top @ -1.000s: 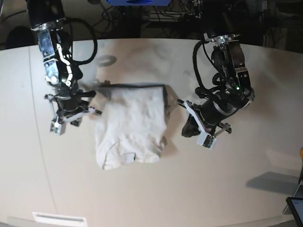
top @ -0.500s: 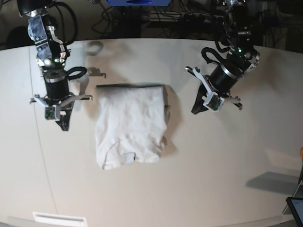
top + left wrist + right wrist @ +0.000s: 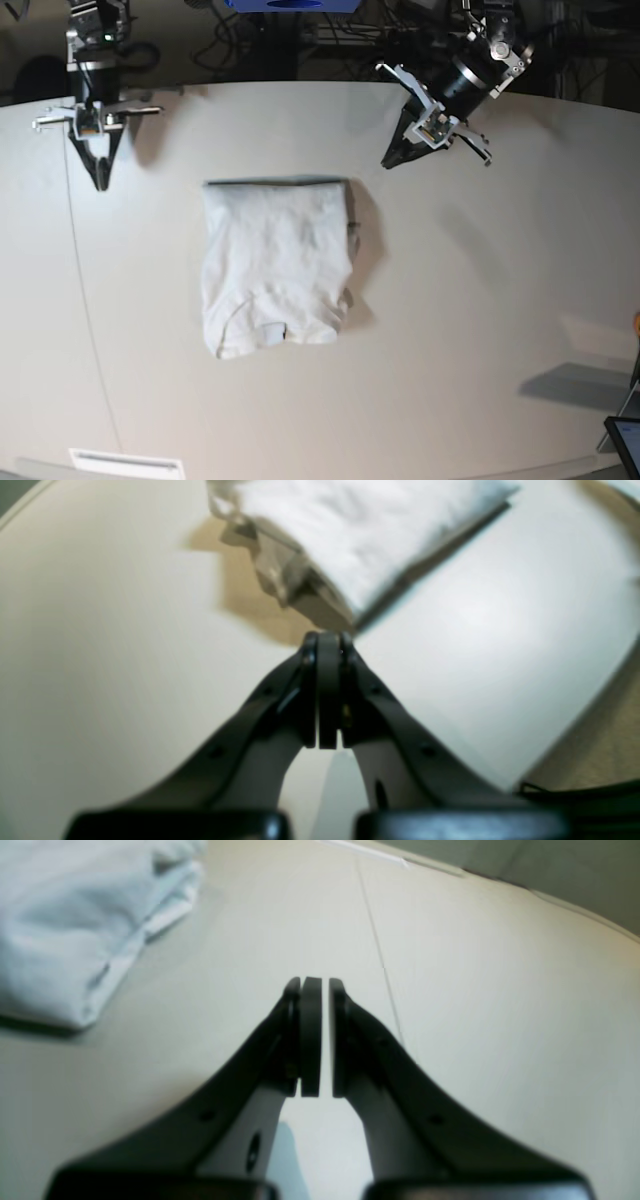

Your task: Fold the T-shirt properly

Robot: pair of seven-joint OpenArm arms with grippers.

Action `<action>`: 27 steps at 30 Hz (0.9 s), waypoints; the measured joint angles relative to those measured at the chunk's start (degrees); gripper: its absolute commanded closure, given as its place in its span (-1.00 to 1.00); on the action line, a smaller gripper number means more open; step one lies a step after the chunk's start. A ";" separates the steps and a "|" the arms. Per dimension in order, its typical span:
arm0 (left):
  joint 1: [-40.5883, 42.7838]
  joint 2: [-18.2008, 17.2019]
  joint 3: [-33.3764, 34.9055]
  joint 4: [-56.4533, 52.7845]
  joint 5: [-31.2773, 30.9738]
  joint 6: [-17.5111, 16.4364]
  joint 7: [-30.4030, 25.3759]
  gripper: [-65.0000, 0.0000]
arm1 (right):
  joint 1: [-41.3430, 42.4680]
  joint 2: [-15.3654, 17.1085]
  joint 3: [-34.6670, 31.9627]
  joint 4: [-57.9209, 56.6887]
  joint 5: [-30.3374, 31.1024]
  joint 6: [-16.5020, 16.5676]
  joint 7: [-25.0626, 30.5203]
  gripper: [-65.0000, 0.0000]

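Note:
The white T-shirt (image 3: 275,265) lies folded into a rough rectangle on the middle of the off-white table (image 3: 470,330), its neck label (image 3: 270,333) towards the near side. My left gripper (image 3: 392,160) hangs shut and empty beyond the shirt's far right corner. My right gripper (image 3: 99,180) hangs shut and empty off to the far left. In the left wrist view the shut left gripper (image 3: 327,642) points at a corner of the T-shirt (image 3: 360,535). In the right wrist view the right gripper (image 3: 315,985) shows only a sliver of gap, with the T-shirt (image 3: 75,925) at upper left.
Cables and a blue object (image 3: 290,5) sit behind the table's far edge. A thin seam (image 3: 85,300) runs down the table's left side. A white strip (image 3: 125,462) lies at the near left edge and a dark screen corner (image 3: 625,440) shows at lower right.
Both arms have drawn back from beside the shirt towards the table's far edge, left arm almost straight up, right arm up-left. The folded T-shirt has not moved.

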 measured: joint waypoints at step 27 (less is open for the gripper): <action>25.35 -1.92 0.70 -16.94 7.72 6.80 -9.92 1.00 | -14.82 -9.60 1.75 -20.96 -0.81 0.76 4.70 0.89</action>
